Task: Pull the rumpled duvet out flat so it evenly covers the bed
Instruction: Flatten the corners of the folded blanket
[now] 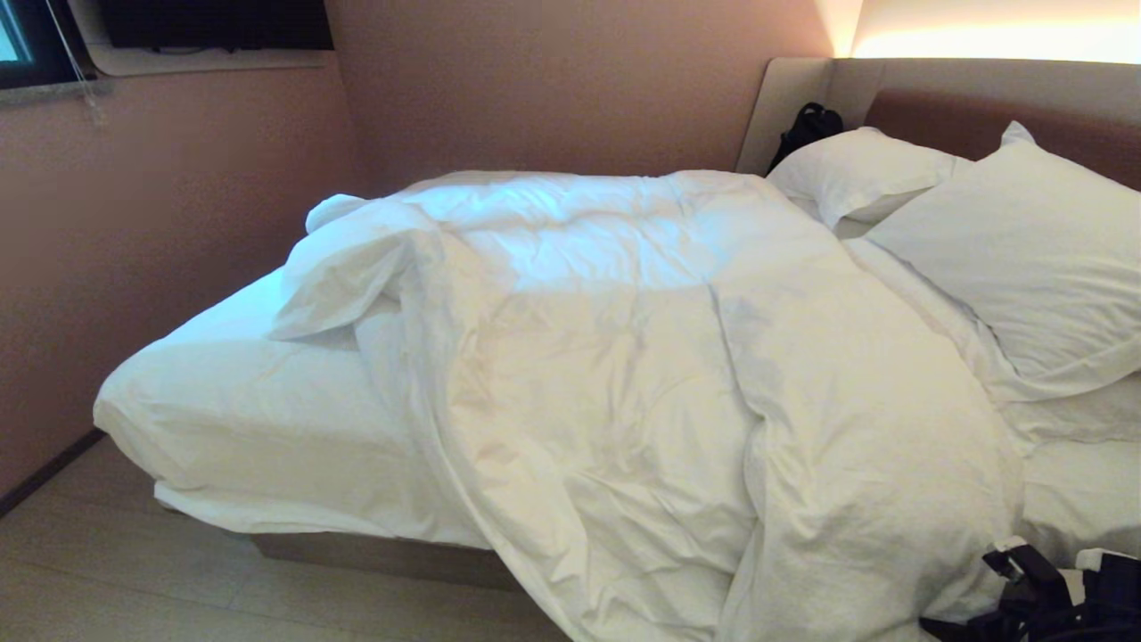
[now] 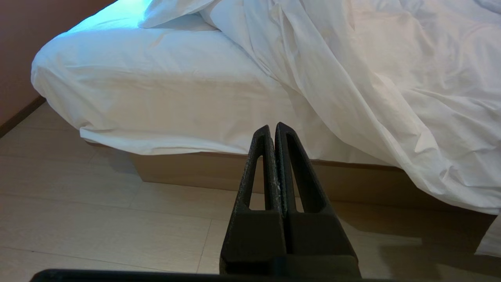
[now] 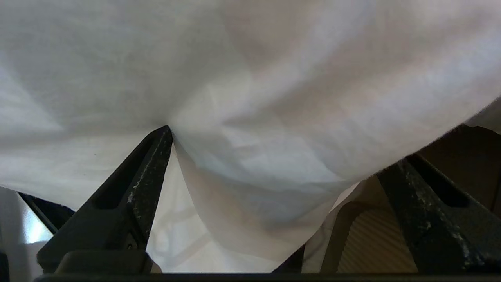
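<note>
Head view shows the duvet [image 1: 642, 357] bunched across the middle of the bed [image 1: 250, 419], spilling over the near edge, the foot-end sheet bare. Little seems done yet. The right gripper [image 3: 274, 156] presses its wide-spread fingers into the hanging fabric; the left gripper [image 2: 276, 129], fingers closed, waits over the floor.

We see pinkish-brown walls [image 1: 553, 89] meeting in a corner. The floor [image 1: 107, 571] has pale wooden planks with a dark baseboard [image 1: 45, 473]. A window [image 1: 18, 40] is at upper left, and a warm light strip [image 1: 998, 40] glows at upper right.
</note>
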